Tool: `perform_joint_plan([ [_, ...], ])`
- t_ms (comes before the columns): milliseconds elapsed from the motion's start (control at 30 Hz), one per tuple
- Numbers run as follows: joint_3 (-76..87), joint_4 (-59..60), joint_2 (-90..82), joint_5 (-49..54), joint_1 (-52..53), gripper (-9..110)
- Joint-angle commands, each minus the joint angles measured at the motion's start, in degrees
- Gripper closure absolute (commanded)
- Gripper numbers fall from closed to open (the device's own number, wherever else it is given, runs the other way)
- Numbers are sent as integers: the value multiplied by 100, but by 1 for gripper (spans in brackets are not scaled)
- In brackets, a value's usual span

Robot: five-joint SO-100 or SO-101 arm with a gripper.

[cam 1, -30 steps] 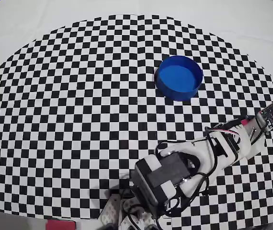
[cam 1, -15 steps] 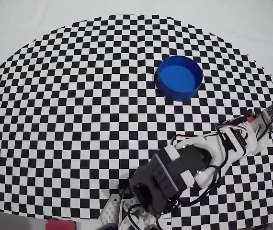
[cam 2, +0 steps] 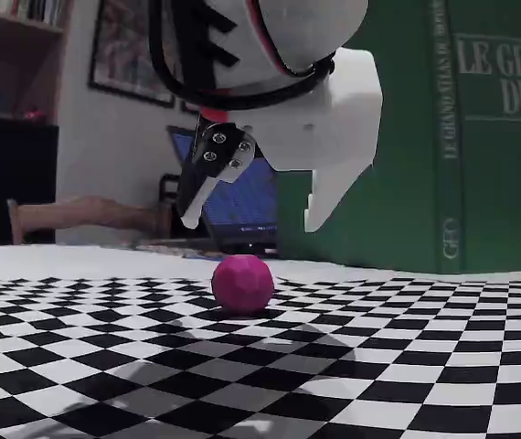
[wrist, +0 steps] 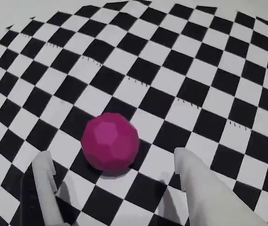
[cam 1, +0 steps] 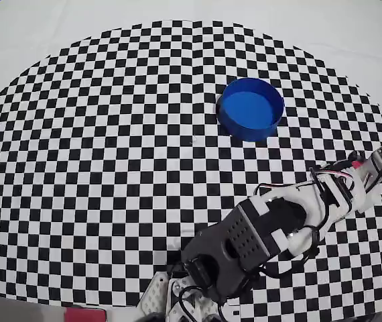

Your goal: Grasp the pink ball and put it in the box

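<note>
1 pink ball (wrist: 110, 142), 1 blue box (cam 1: 250, 109), 1 robot arm (cam 1: 278, 221), 1 checkered mat (cam 1: 97, 147)

You have bare checkered cloth (wrist: 181, 61) all around the pink ball (wrist: 110, 142); nothing crowds it. The gripper (cam 2: 251, 222) hangs spread above it, apart, and the box (cam 1: 250, 109) stands well away.

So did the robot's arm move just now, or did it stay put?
Yes. In the overhead view the arm stretched out toward the right edge of the checkered cloth, while the blue tub stayed where it was.
</note>
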State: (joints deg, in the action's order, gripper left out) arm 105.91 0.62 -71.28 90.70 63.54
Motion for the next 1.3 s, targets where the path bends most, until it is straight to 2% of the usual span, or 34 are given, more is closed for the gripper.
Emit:
perform_joint_plan([
  [0, -299, 26, 18, 44, 0, 71],
  [1267, -1723, 53, 1380, 44, 0, 69],
])
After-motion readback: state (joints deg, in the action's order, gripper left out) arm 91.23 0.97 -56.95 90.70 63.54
